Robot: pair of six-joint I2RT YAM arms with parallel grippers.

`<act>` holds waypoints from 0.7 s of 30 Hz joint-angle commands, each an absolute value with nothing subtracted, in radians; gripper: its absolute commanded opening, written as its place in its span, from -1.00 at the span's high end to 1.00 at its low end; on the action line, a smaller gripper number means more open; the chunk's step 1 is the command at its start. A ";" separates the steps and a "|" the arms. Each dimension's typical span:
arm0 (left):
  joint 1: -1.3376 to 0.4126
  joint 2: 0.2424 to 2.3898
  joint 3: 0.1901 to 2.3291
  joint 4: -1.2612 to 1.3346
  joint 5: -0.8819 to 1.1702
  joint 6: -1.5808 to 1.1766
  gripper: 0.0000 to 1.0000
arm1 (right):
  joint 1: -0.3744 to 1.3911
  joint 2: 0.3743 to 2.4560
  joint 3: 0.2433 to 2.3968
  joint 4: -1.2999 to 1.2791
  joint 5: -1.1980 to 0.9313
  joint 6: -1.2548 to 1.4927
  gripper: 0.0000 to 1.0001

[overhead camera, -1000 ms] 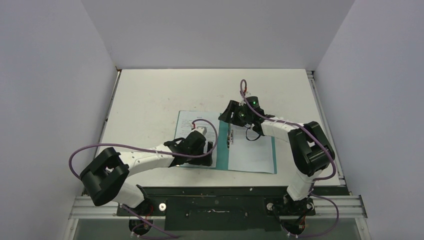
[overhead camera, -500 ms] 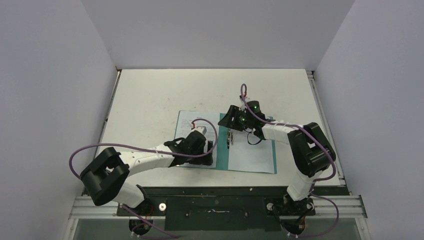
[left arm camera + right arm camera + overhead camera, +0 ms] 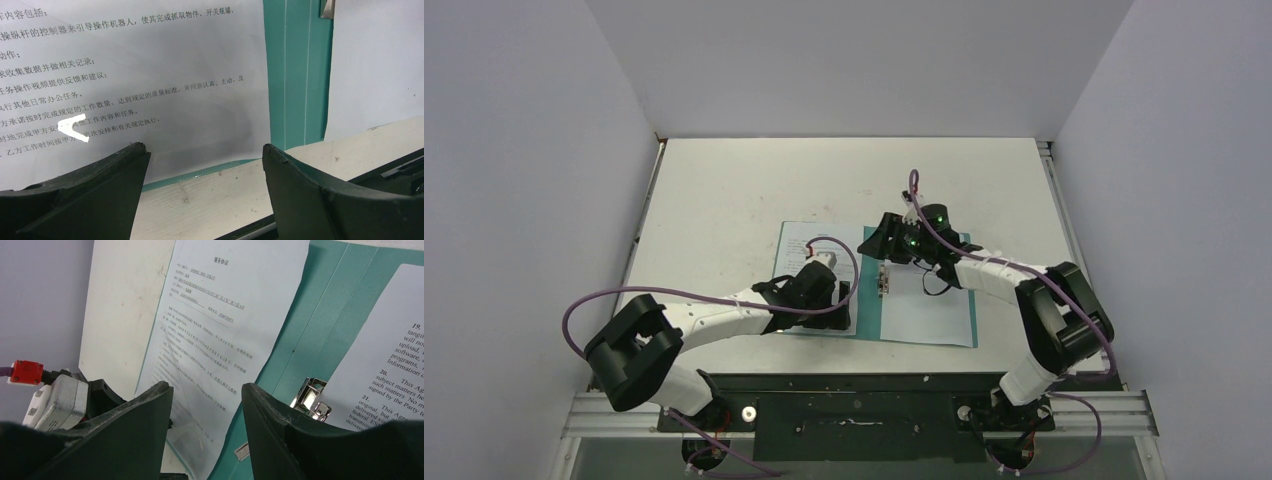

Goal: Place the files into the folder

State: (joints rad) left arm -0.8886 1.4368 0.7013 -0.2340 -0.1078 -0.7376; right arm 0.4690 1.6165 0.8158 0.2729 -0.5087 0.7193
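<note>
The teal folder (image 3: 870,316) lies open on the table. A white sheet with Chinese text (image 3: 798,250) lies on its left half, and a sheet with English text (image 3: 929,310) on its right half. The silver clip (image 3: 884,280) sits by the spine. My left gripper (image 3: 843,299) is open and empty, low over the near edge of the left sheet (image 3: 150,75). My right gripper (image 3: 881,240) is open and empty, above the far end of the spine. In the right wrist view it looks down on the left sheet (image 3: 220,325), the folder (image 3: 320,315) and the clip (image 3: 310,397).
The pale table (image 3: 754,185) is walled on the left, right and back. A metal rail (image 3: 874,405) runs along the near edge by the arm bases. In the left wrist view bare table (image 3: 215,200) shows just before the folder's near edge.
The right arm's elbow has swung out to the right and its gripper has shifted slightly nearer over the spine. The left arm and both sheets have not moved.
</note>
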 commanded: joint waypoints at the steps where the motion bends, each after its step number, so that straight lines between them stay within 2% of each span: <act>1: -0.893 1.433 0.692 -0.208 -0.101 -0.758 -0.66 | 0.486 1.532 0.802 0.275 -0.494 0.680 -0.07; 15: -0.864 1.234 0.736 -0.331 -0.166 -0.733 -0.74 | 0.594 1.191 0.698 -0.046 -0.291 0.599 -0.07; 21: -0.820 1.102 0.723 -0.379 -0.194 -0.721 -0.77 | 0.734 1.052 0.621 -0.164 -0.214 0.619 0.08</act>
